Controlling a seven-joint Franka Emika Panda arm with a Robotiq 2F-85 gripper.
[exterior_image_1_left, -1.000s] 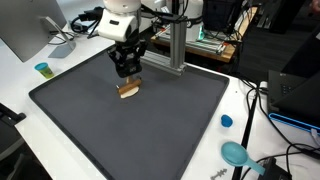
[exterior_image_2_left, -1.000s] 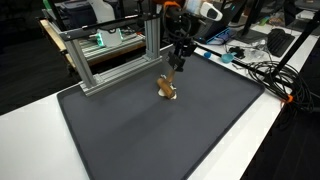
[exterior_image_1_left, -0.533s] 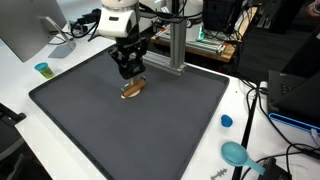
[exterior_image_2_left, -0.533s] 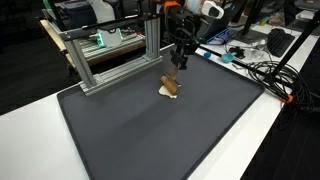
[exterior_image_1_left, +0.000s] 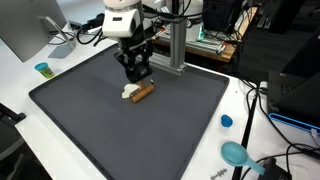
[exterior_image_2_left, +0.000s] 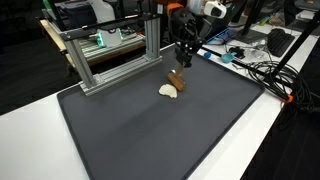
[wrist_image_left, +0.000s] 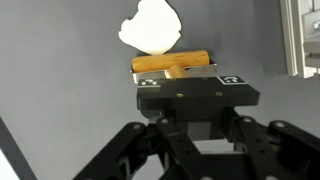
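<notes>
Brown wooden stick lies on the dark grey mat of the worktop, touching a white lump on its far side (as the wrist view shows them). The claw hangs right over the stick, whose short stub runs in under it. The fingers are clenched on the stub.
</notes>
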